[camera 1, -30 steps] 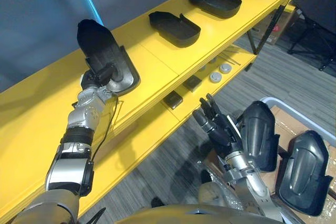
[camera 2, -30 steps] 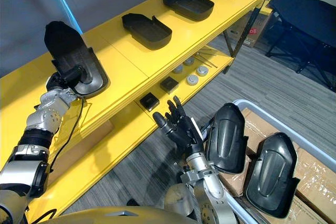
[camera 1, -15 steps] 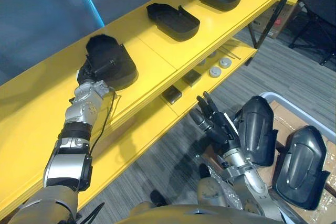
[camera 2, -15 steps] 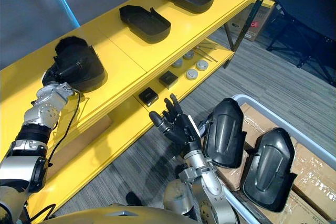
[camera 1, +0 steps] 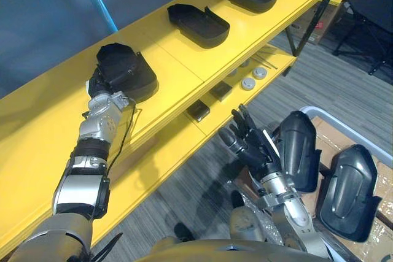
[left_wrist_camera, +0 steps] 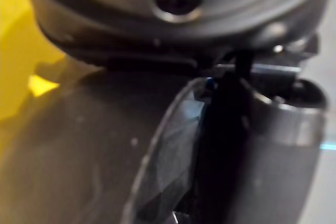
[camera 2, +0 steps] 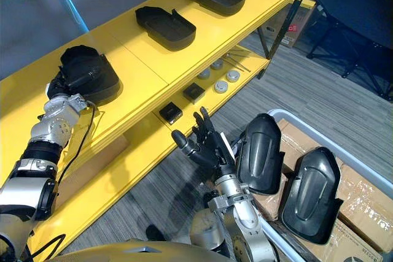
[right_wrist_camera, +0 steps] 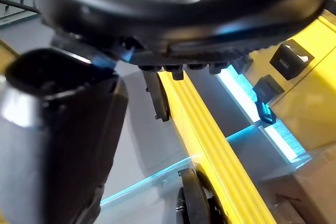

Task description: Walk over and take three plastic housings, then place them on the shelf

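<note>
housing tipped down, flat on shelf

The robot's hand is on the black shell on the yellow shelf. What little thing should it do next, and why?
Probably draw the left hand back. The housing it has let go of seems to lie flat on the yellow shelf, in a row with the other housings, so the placing looks done.
</note>
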Motion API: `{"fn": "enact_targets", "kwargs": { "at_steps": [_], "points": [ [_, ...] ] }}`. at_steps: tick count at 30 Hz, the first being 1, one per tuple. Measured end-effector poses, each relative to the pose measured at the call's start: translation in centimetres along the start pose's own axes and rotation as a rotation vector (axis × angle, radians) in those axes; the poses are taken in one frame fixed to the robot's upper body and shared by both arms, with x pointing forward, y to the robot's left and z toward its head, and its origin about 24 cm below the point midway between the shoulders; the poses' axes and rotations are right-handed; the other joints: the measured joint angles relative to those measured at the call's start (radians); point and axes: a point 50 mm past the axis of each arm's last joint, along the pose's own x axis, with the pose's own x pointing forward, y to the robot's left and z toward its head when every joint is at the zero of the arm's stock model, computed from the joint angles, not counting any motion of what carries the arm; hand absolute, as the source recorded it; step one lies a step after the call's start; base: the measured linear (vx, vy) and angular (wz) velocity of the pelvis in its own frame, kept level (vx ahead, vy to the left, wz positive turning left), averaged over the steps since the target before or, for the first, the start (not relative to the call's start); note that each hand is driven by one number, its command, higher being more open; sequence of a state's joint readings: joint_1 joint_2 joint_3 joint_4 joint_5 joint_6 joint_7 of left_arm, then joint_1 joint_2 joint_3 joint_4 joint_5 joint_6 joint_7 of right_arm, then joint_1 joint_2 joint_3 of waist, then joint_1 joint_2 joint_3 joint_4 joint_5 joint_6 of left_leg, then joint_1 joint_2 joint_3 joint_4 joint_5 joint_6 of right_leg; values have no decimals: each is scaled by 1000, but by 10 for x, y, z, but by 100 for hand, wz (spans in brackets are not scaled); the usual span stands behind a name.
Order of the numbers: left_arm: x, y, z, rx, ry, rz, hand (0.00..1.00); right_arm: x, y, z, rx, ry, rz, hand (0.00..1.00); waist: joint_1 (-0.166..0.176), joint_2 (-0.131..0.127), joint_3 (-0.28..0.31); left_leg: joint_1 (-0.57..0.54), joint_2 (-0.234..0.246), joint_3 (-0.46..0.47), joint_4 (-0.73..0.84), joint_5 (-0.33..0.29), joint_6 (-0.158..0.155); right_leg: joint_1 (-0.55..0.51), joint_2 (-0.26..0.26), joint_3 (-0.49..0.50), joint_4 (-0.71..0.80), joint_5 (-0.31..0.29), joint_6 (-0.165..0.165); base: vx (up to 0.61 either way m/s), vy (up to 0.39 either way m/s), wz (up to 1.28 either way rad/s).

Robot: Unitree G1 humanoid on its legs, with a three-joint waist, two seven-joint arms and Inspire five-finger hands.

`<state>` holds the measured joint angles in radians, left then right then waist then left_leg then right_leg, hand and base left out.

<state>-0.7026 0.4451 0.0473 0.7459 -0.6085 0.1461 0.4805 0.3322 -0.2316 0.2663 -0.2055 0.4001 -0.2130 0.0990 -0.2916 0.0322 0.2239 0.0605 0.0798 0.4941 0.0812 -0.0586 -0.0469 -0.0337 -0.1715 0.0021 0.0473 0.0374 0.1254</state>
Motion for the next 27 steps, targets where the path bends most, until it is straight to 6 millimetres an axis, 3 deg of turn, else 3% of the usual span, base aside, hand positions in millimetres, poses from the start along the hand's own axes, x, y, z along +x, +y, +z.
{"fn": "enact_targets", "kwargs": {
  "at_steps": [4,9,21,27],
  "points": [
    [3,9,8,76,-62,180,100,0,3,1,4,-20,10,100,-16,-9,3,-1,0,5,-3,1,-1,0,1,3,-12,8,-1,0,0,-2],
    [4,15,12,73,-81,246,100,1,5,2,6,-34,17,100,-14,-10,2,0,0,4,-6,1,-1,4,2,0,-17,11,0,0,0,0],
    [3,18,3,121,-76,186,100,1,11,0,20,-28,23,100,-6,-28,-24,19,-2,-13,-21,8,-3,37,2,-20,-37,14,-2,-21,-12,4],
    [-10,13,-9,-17,-82,25,100,1,10,2,-22,-47,21,100,18,-27,-48,33,-9,-25,-51,25,-2,52,2,-37,-47,14,-2,-12,-18,7]
  ]
}}
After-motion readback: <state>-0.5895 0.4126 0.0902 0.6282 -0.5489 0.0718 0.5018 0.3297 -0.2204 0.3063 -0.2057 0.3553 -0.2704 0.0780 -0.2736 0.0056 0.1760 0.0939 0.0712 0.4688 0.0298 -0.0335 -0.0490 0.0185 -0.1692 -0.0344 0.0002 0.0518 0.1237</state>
